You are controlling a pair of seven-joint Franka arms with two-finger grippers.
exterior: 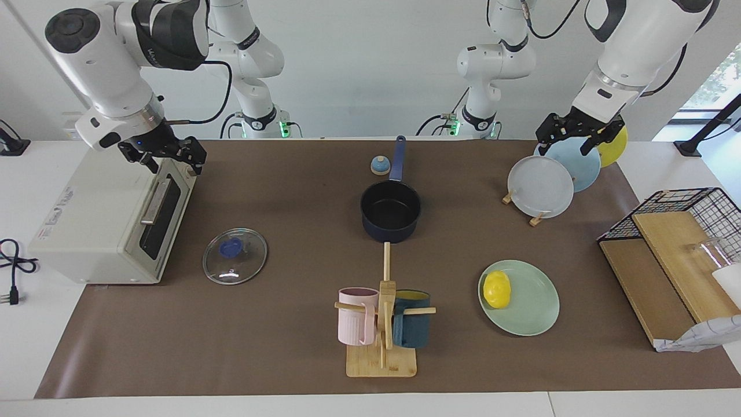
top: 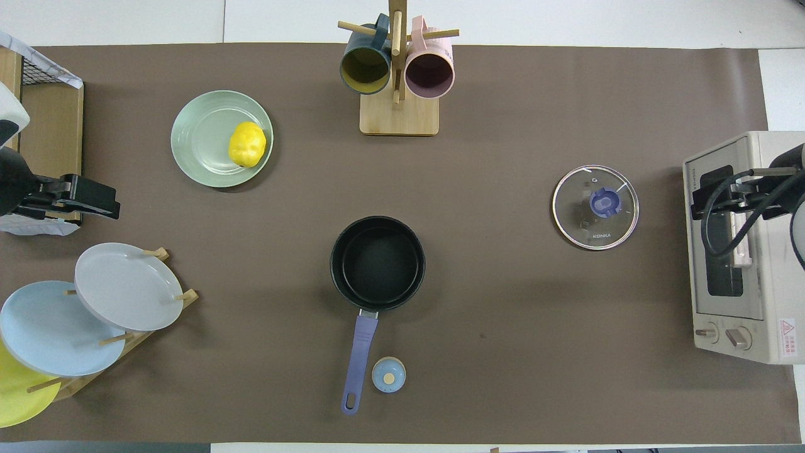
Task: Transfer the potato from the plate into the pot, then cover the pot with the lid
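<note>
The yellow potato (exterior: 497,289) (top: 246,144) lies on the mint-green plate (exterior: 535,310) (top: 200,141), toward the left arm's end of the table. The navy pot (exterior: 391,211) (top: 377,264) stands mid-table, empty, with its handle pointing toward the robots. The glass lid (exterior: 235,256) (top: 595,207) lies flat on the mat beside the toaster oven. My left gripper (exterior: 568,141) (top: 94,201) hangs open and empty near the plate rack. My right gripper (exterior: 172,159) (top: 707,201) hangs open and empty over the toaster oven's door edge.
A mug tree (exterior: 383,324) with a pink and a teal mug stands farther from the robots than the pot. A small bell (exterior: 380,165) sits beside the pot handle. The plate rack (exterior: 544,186), toaster oven (exterior: 104,226) and wire basket with boards (exterior: 677,255) line the table's ends.
</note>
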